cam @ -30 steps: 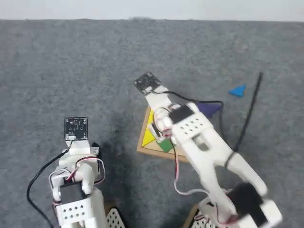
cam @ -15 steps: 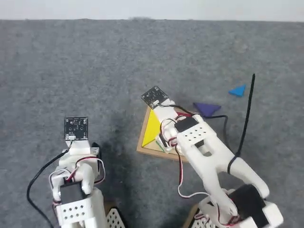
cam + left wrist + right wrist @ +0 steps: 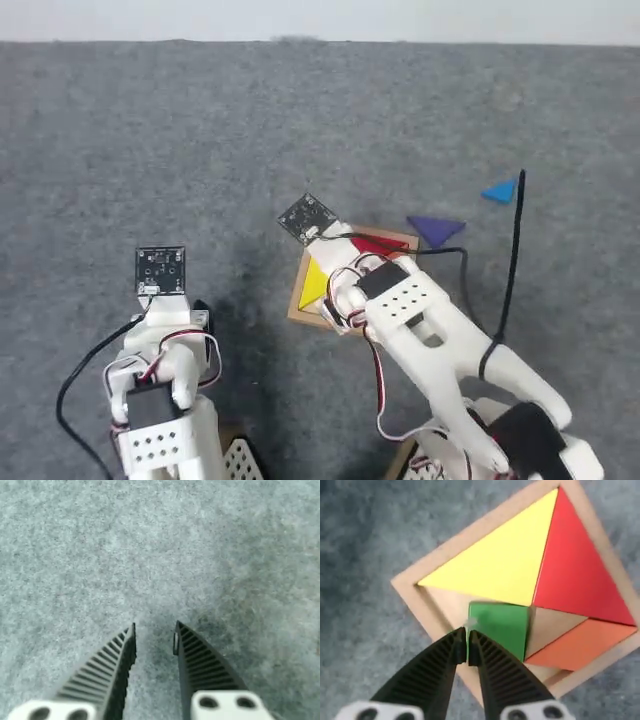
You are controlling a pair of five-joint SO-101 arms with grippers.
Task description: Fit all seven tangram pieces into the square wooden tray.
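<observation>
The right tool point(image 3: 468, 639) is closed, tips at a corner of the green square point(image 3: 502, 627). The square lies in the tray point(image 3: 412, 587) near the counter's point(image 3: 150, 130) middle, against the yellow triangle point(image 3: 505, 575) and slightly askew. A push from here could wedge it on that edge, tip it up, or slide the whole tray. The left tool point(image 3: 154, 630) hangs open near the front-left corner.

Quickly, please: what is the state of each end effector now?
Left end effector: open, holding nothing.
Right end effector: closed at the green square tangram piece; a grip on it cannot be told.
</observation>
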